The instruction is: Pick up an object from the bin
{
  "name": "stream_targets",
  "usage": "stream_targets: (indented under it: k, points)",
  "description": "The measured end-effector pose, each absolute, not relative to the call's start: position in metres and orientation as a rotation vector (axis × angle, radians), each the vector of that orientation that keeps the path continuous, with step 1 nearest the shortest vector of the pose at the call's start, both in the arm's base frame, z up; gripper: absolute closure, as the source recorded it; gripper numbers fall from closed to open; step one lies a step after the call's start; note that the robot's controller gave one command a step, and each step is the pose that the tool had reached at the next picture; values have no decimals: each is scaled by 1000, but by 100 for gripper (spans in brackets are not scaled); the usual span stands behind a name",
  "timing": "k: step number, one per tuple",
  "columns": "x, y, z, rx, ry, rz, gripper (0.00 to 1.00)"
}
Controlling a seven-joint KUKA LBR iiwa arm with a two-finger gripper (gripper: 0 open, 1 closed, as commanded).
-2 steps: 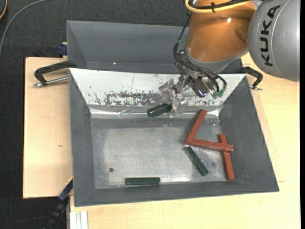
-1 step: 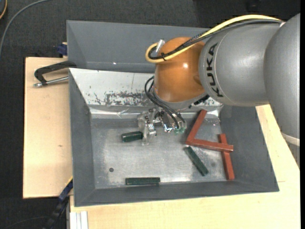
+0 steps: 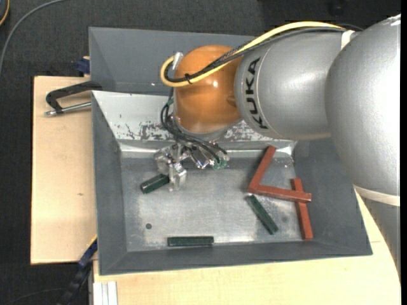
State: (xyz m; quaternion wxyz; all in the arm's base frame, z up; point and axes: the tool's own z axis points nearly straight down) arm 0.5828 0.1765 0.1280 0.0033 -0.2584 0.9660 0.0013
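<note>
My gripper [image 3: 173,172] hangs low over the bin's left middle, under the orange cover. A short dark green bar [image 3: 154,184] lies right at its fingertips, its right end touching or under them. Whether the bar sits between the fingers I cannot make out.
A second dark green bar [image 3: 190,241] lies along the front wall. A third dark green bar [image 3: 262,213] lies tilted at the right, next to three red-brown sticks [image 3: 278,192] laid across one another. The arm covers the bin's back right.
</note>
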Motion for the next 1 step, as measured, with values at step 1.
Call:
stream_targets:
  k: [1]
  points:
    - [573,185,293,-841,3009,3,100]
